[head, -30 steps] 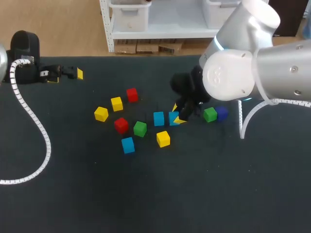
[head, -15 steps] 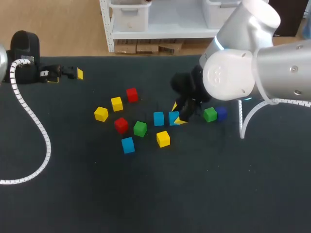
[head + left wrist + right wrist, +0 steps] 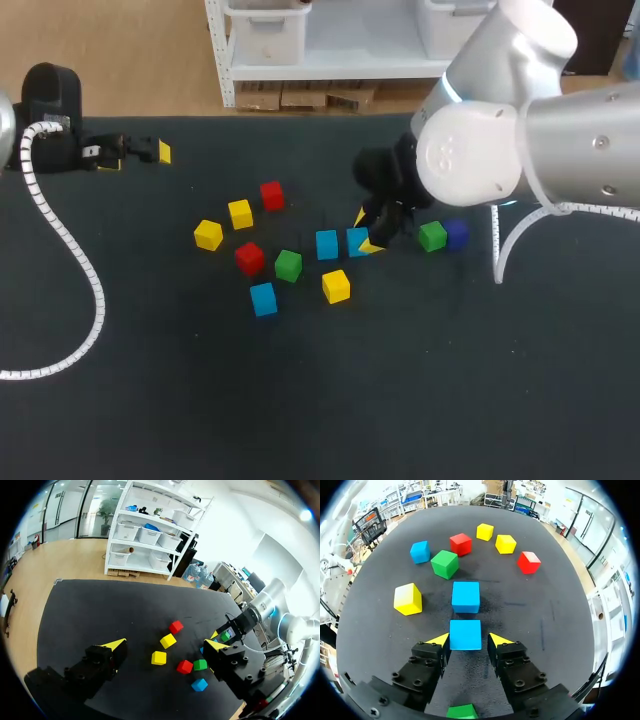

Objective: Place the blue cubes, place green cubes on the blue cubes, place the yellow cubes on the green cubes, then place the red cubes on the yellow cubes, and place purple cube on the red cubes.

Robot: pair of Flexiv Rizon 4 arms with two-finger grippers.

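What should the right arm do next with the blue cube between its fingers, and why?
Probably lift the right gripper straight up, clear of the blue cube. Its fingers stand open, a gap showing on one side, and the cube sits flat on the table, square in line with the second blue cube, so it looks placed. The third blue cube lies apart.

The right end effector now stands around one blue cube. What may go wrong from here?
1. The right end effector looks open around the blue cube, with a small gap on one side; closing off-centre may turn the cube.
2. A second blue cube lies just ahead of it; a forward push may knock it.
3. A green cube sits close behind the end effector; the arm may brush it.
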